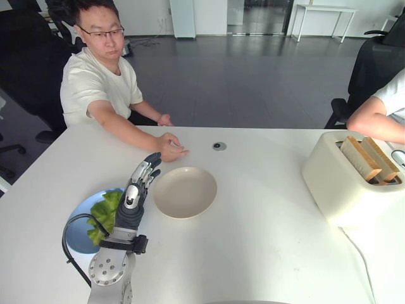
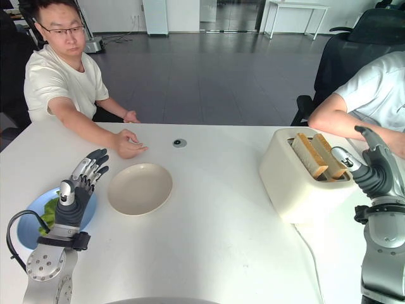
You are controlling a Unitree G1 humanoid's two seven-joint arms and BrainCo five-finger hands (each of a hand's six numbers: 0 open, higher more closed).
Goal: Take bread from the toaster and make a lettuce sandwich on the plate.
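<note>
A cream toaster [image 1: 345,180] stands at the table's right with two bread slices [image 1: 369,158] sticking up from its slots. An empty cream plate [image 1: 185,192] lies mid-table. Green lettuce [image 1: 104,214] sits on a blue plate [image 1: 79,231] at the left. My left hand [image 1: 138,190] hovers over the blue plate's right side, fingers stretched out and holding nothing. My right hand [image 2: 370,166] is just right of the toaster [image 2: 304,183], close to the bread [image 2: 319,156], fingers spread with nothing in them.
A person's hand [image 1: 172,147] rests on the table just behind the cream plate. Another person's arm [image 1: 376,123] is behind the toaster. A small round grommet [image 1: 219,146] sits in the tabletop. A cord [image 2: 307,256] runs from the toaster toward the front edge.
</note>
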